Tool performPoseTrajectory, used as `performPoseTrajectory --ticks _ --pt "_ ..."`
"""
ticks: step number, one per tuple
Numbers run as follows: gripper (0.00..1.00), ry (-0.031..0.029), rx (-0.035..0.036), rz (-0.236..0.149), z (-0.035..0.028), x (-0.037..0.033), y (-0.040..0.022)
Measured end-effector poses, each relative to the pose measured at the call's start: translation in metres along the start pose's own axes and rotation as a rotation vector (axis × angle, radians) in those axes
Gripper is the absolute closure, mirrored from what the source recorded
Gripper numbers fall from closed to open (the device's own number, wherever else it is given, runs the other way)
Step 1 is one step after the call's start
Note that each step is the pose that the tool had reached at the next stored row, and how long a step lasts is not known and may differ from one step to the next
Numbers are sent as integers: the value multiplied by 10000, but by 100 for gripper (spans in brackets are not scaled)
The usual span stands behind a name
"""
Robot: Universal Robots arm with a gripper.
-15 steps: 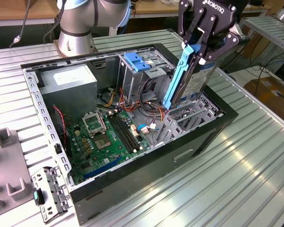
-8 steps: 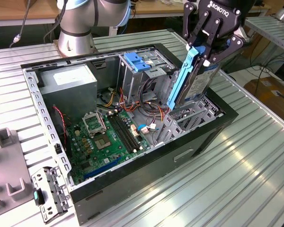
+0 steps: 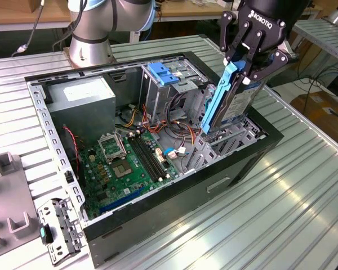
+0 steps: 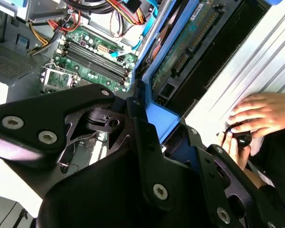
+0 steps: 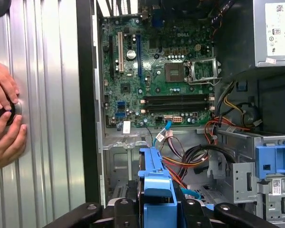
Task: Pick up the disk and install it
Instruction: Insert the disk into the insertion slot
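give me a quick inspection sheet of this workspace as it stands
surface: ribbed metal table carrying the open computer case
job's things: the disk stands on edge, tilted, its lower end down inside the case at the exterior view's right; not lying in a bay
clutter: metal bracket and grey fixtures on the table at the exterior view's left
grippers: gripper shut on the disk's upper end
cables: red, orange and yellow wire bundle loose inside the case beside the drive cage
surroundings: a person's hands rest on the table beside the case; cardboard box beyond the table
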State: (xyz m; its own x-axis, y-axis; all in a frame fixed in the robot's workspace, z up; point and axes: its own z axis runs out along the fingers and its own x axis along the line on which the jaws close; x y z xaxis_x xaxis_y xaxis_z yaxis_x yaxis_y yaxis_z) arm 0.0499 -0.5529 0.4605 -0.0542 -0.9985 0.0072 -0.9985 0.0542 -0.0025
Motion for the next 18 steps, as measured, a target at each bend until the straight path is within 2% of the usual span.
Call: performPoseTrajectory --ticks 6,10,18 --pt "63 1 0 1 60 23 -10" --pt "63 -1 -2 90 87 68 -15" --pt "63 2 -20 60 130 69 -15"
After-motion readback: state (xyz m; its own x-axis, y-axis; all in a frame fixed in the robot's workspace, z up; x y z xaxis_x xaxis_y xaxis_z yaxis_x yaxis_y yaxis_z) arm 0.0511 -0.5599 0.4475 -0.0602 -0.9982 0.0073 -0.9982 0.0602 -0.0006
